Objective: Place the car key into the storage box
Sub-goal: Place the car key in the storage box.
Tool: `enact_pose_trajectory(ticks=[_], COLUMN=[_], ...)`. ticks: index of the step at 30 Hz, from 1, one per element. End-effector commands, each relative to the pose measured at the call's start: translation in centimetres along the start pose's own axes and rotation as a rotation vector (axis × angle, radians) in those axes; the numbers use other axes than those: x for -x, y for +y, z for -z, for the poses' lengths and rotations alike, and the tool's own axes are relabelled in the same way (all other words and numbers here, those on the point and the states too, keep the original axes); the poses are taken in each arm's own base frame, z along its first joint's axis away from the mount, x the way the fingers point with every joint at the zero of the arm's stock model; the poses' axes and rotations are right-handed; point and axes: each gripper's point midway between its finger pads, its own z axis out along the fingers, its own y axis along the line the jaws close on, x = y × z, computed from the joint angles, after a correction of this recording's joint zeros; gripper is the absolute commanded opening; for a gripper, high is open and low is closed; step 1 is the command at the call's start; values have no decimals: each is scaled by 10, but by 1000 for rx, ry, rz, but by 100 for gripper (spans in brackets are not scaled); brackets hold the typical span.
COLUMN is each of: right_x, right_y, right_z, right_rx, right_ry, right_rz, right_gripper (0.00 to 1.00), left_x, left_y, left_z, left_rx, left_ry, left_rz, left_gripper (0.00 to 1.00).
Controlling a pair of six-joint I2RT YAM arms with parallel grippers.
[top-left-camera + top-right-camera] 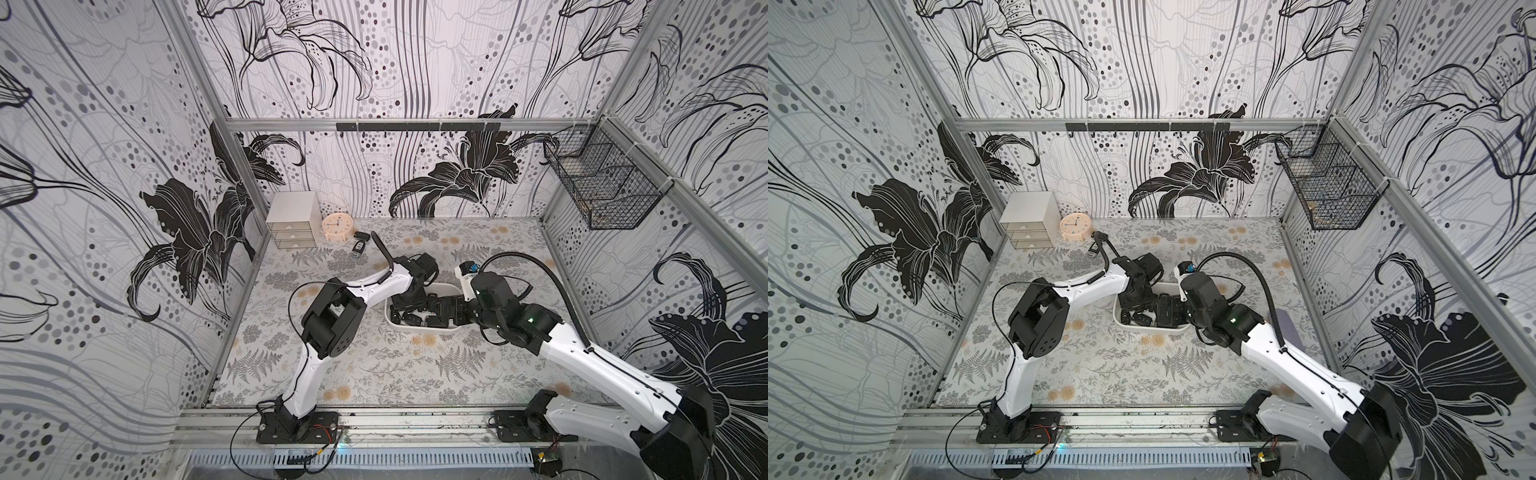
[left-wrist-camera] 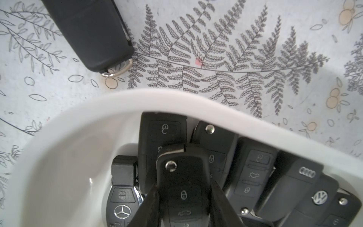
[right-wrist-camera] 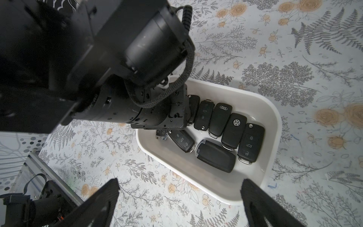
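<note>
Left wrist: car key [image 2: 183,193] pinched in left claw [image 2: 184,185].

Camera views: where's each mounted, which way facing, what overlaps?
Top views: high above the base rail, looking down over the table; left arm and right arm meet at the storage box.
Left wrist: on the left arm, looking down past the left gripper, shut on a car key, into the box; only its fingers show.
Right wrist: on the right arm, facing the box and the left arm's wrist; its open right gripper shows.
Shared: all see the box; both wrist views show the Audi key and VW key.
</note>
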Motion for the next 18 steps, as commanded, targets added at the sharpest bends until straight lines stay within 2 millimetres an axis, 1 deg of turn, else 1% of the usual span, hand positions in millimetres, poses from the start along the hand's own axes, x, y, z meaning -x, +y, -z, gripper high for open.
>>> enact_pose_trajectory(ticks=[1, 3, 5, 7, 9, 13, 18], right_x=[0, 0, 0, 1, 2, 5, 11], right_y=[-2, -1, -1, 0, 0, 2, 8], right_z=[0, -1, -2, -2, -2, -3, -6], right_rx=[-11, -9, -8, -7, -6, 0, 20], right_ry=[-4, -3, -2, -2, -4, -11, -21], right_rz=[14, 14, 13, 13, 13, 13, 12], right_gripper=[100, 100, 100, 100, 100, 100, 100], left_x=[11, 12, 12, 13, 15, 20, 36], left_y=[3, 3, 2, -2, -4, -7, -4], left_z=[12, 14, 16, 20, 27, 46, 71], left_rx=[16, 16, 14, -4, -22, -51, -67], left_ry=[-41, -44, -43, -43, -48, -72, -122], left_rz=[-36, -50, -64, -71, -73, -78, -86], left_gripper=[37, 41, 47, 49, 54, 58, 67])
